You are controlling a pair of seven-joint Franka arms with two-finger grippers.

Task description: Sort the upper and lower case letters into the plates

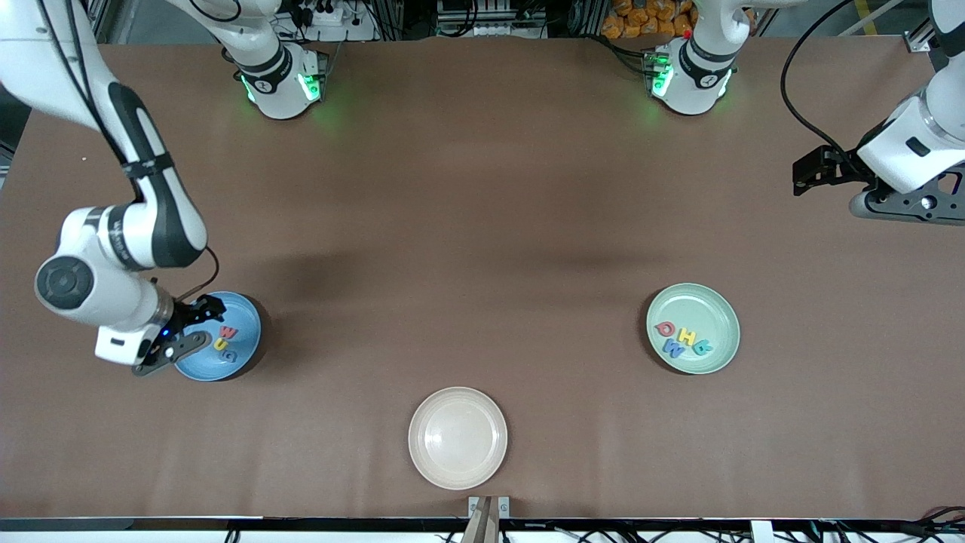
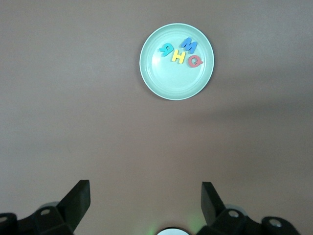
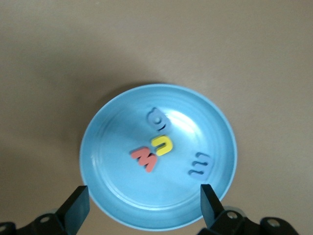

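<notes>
Brown tabletop, blue plate near edge

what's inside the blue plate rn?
Four letters lie in the blue plate: red, yellow and two blue. The right gripper hangs open above its rim, hiding part of it in the front view.
</notes>
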